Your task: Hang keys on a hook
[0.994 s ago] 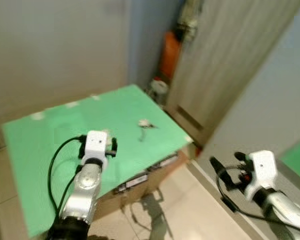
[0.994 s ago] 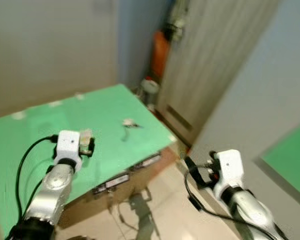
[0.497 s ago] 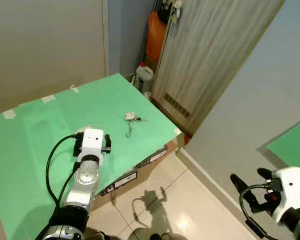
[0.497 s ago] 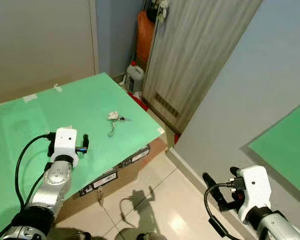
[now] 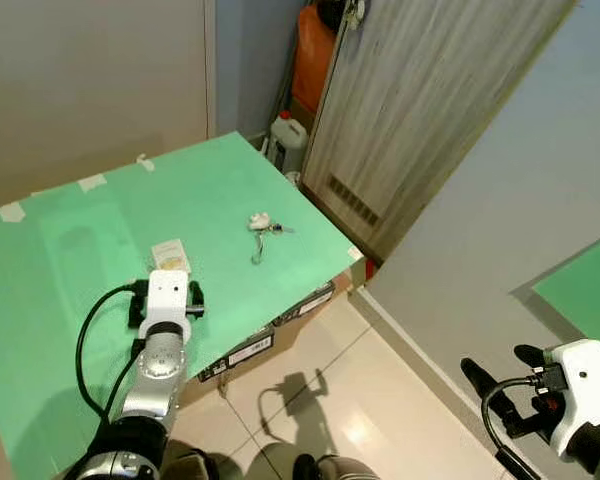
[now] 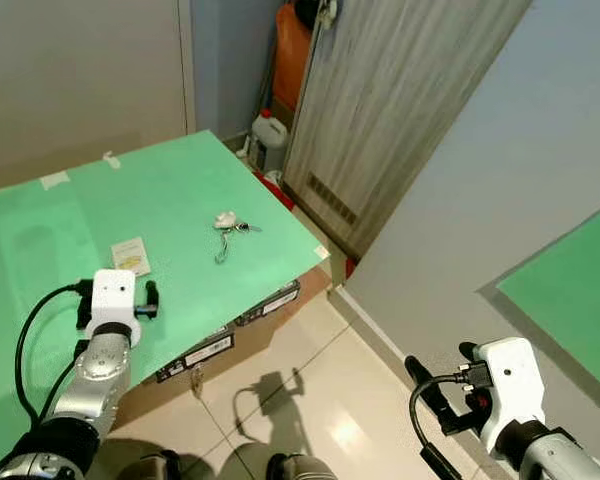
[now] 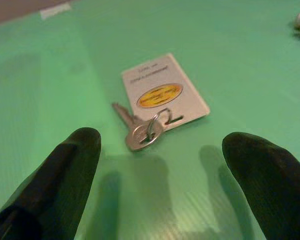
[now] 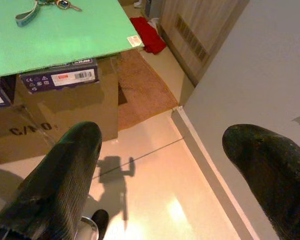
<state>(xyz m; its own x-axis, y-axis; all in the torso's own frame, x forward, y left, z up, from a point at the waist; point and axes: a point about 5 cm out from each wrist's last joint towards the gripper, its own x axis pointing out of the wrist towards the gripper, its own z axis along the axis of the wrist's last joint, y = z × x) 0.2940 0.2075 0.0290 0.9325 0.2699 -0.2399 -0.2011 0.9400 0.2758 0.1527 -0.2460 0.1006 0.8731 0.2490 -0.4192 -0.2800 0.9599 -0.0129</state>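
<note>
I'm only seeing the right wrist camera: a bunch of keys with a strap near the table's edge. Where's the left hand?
Observer: The left hand is over the green table, open, pointing at a single key on a ring.
Operator: Is anything attached to that key?
Observer: The ring also holds a white card tag with a yellow oval on it.
Operator: Is that apart from my bunch?
Observer: Yes, the key bunch lies apart from it, nearer the wooden door.
</note>
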